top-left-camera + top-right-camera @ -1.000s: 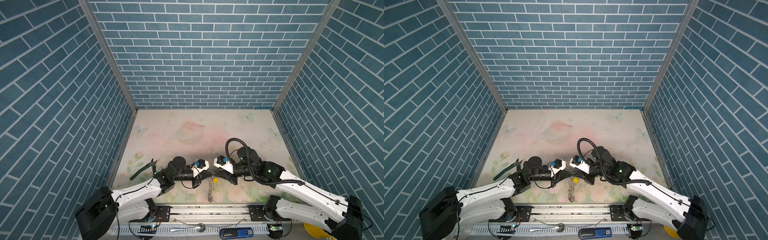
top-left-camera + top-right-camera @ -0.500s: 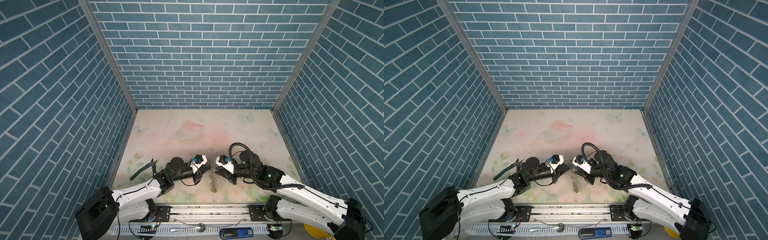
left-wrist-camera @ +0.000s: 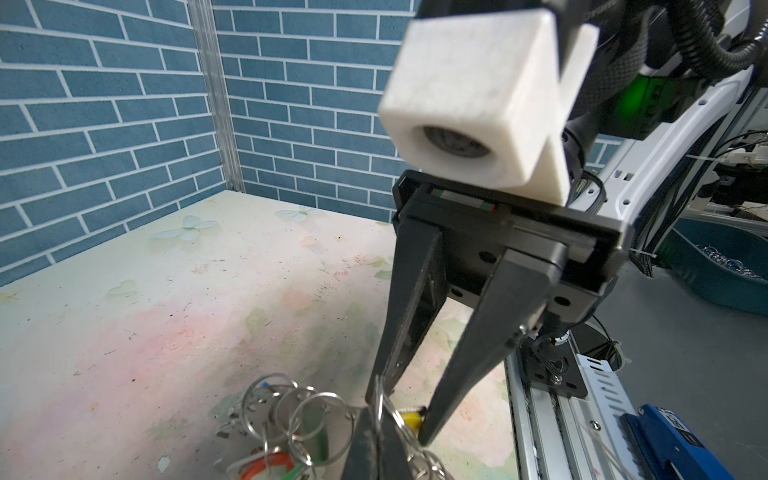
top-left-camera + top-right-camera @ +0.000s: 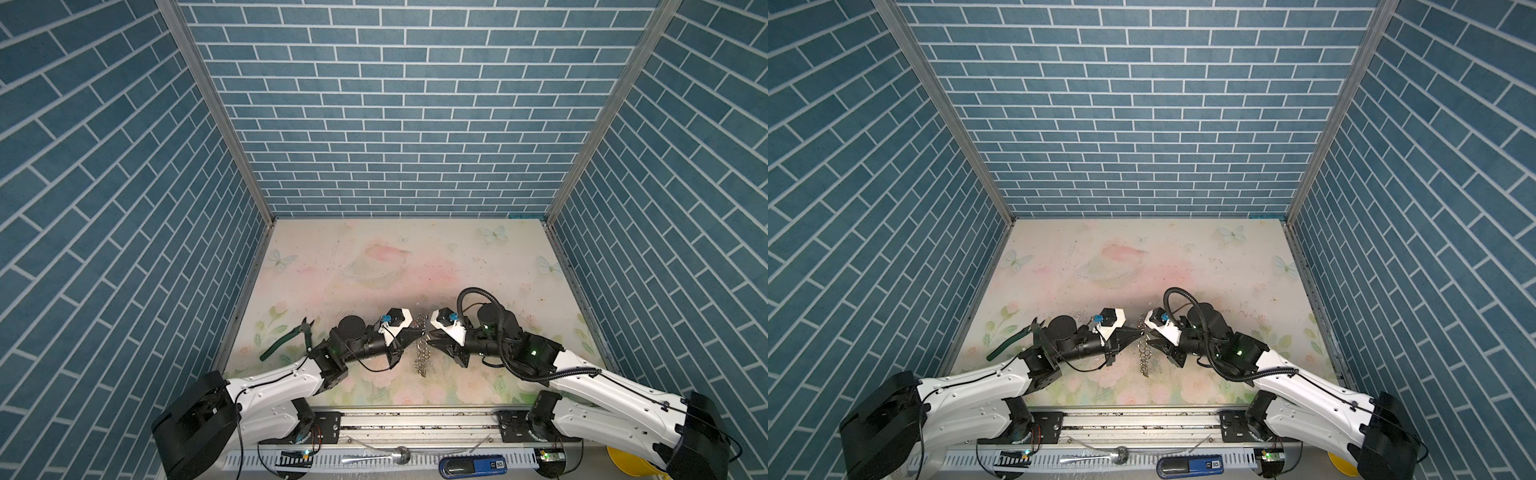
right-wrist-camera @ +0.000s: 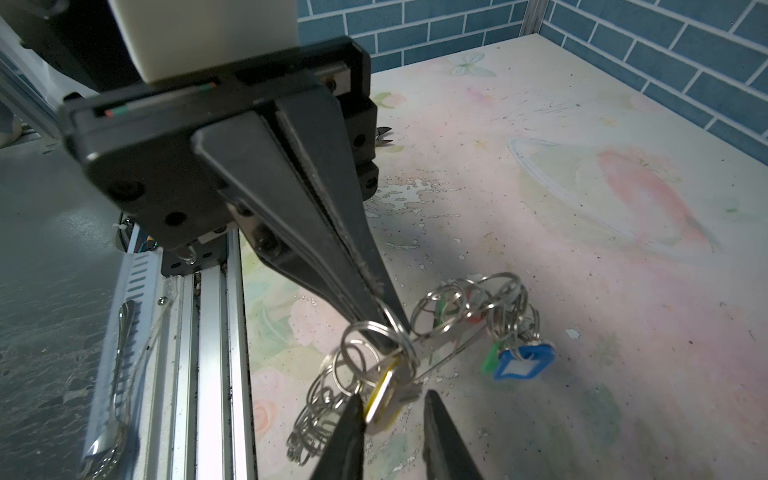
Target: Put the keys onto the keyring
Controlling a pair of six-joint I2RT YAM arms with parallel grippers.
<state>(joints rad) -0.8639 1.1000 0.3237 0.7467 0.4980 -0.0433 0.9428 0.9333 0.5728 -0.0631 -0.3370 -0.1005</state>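
Keyring [image 4: 422, 353] moved rearward, left fingers [image 5: 316, 232] pinching, right fingers [image 3: 411, 307] flanking yellow key [image 5: 384, 401]

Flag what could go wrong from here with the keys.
1. The left gripper pinches one thin ring of the ring chain at the very tips of its jaws; a tug could slip it and drop everything.
2. The yellow-tagged key sits between the jaws of the right gripper, grip unclear; it could twist free.
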